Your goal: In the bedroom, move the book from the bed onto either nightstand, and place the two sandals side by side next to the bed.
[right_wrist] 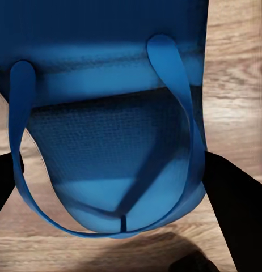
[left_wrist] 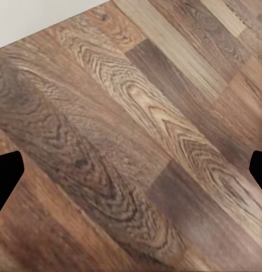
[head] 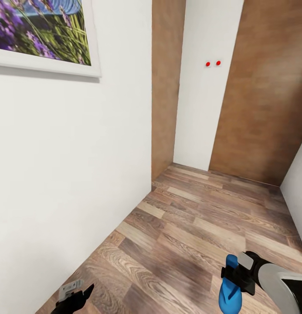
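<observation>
We hold one sandal (head: 229,285) in the right hand (head: 236,279) — fingers clamped on the blue sole, low at the right of the head view. The sandal hangs off the floor, its long axis running roughly from the hand down toward us, toe end lowest as far as we can judge. In the right wrist view the straps (right_wrist: 182,113) arch over the footbed, dark fingers (right_wrist: 236,209) on either side of the sole.

Left hand (head: 79,293) low at the left of the head view, near the white wall (head: 72,165). Its fingers stand spread apart at the edges of the left wrist view, with nothing between them but wood floor (left_wrist: 131,136) — empty.

Ahead: bare floor (head: 203,235), wood-panelled corner, a framed flower picture (head: 46,30) high on the wall. Bed, nightstand, book and the second sandal are not before us, so which way the drop spot lies from the hand cannot be read here.

Judgement: we are in transit. The coming move is the base's — turn until the bed shows. Right arm is bent in close, forearm angled across the lower right corner; it carries, the left is free.
</observation>
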{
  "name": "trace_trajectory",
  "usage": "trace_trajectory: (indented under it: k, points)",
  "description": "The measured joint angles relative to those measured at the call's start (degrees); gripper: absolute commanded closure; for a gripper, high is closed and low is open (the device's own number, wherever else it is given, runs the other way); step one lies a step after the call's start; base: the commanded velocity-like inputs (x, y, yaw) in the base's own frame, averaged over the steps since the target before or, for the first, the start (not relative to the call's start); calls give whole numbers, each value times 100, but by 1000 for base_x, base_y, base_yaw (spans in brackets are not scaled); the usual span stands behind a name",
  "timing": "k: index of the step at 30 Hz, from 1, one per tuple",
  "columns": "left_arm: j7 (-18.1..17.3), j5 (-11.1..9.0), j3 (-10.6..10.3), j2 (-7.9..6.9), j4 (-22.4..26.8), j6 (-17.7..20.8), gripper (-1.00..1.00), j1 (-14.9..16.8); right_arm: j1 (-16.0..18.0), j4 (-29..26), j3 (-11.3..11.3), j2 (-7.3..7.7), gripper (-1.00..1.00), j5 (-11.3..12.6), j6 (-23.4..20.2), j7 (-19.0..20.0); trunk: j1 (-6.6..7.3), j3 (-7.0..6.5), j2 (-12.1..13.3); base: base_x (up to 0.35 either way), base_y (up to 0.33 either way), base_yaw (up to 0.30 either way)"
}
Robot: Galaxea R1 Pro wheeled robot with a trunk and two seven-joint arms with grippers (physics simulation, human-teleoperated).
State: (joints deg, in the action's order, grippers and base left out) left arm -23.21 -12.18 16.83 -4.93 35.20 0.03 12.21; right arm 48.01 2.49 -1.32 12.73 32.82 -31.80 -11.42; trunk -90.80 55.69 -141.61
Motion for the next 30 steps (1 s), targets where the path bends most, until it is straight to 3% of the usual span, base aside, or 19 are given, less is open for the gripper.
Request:
trace_trajectory:
  k: [30]
  points:
    - [-6, -8, 0, 0, 0, -3, -100, -1, 0, 0, 1, -2, 100, 0, 0, 0, 0, 0, 0, 80, 0, -205]
